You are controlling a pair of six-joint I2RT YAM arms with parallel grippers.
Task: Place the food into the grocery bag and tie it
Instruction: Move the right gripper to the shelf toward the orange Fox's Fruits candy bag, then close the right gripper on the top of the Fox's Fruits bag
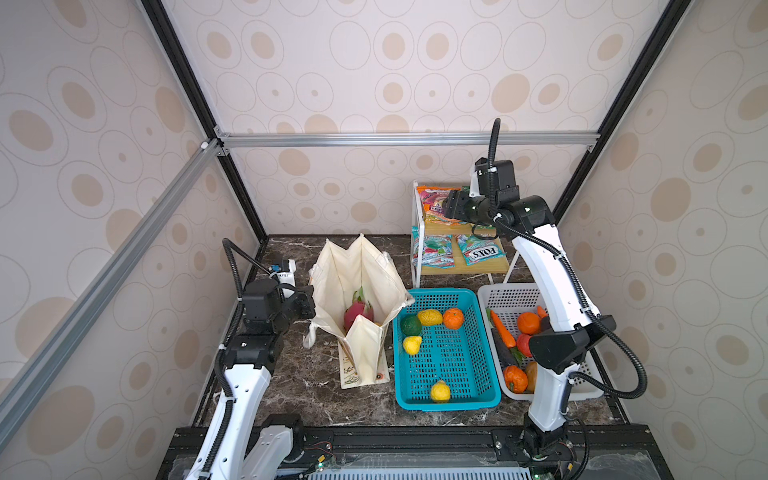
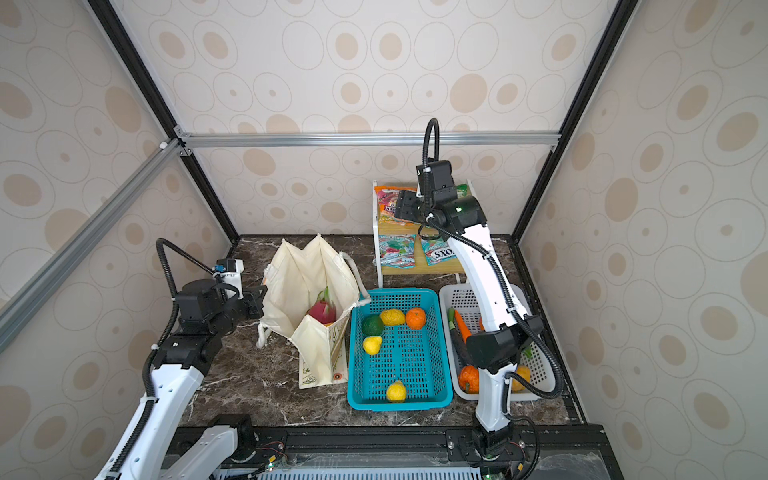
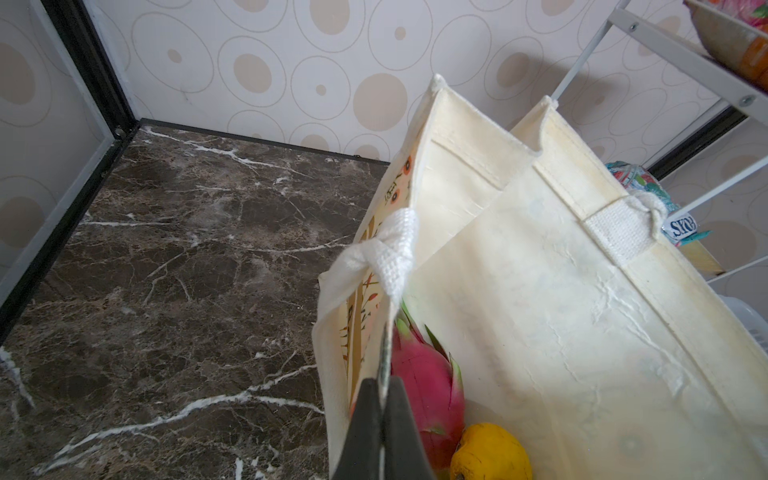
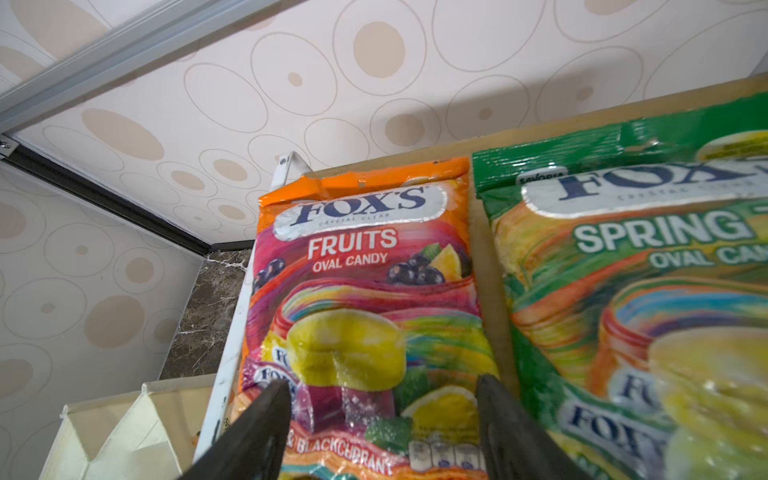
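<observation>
The left gripper (image 3: 384, 386) has its jaws closed, pinching the rim of the grocery bag (image 3: 540, 291), which stands open on the table (image 1: 291, 386) beside the teal basket (image 1: 451, 405). Inside lie the dragon fruit (image 3: 428, 382) and one yellow fruit (image 3: 490, 453). The right gripper (image 4: 382, 388) has its jaws spread, straddling the orange packet (image 4: 365, 257) on the upper shelf (image 4: 492, 266) — green packet (image 4: 644, 270) alongside.

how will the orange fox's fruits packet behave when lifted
Probably floppy: the orange Fox's Fruits packet is thin, crinkled film. Its glossy surface may slip in the right pincer. Held by one end, it likely sags.
</observation>
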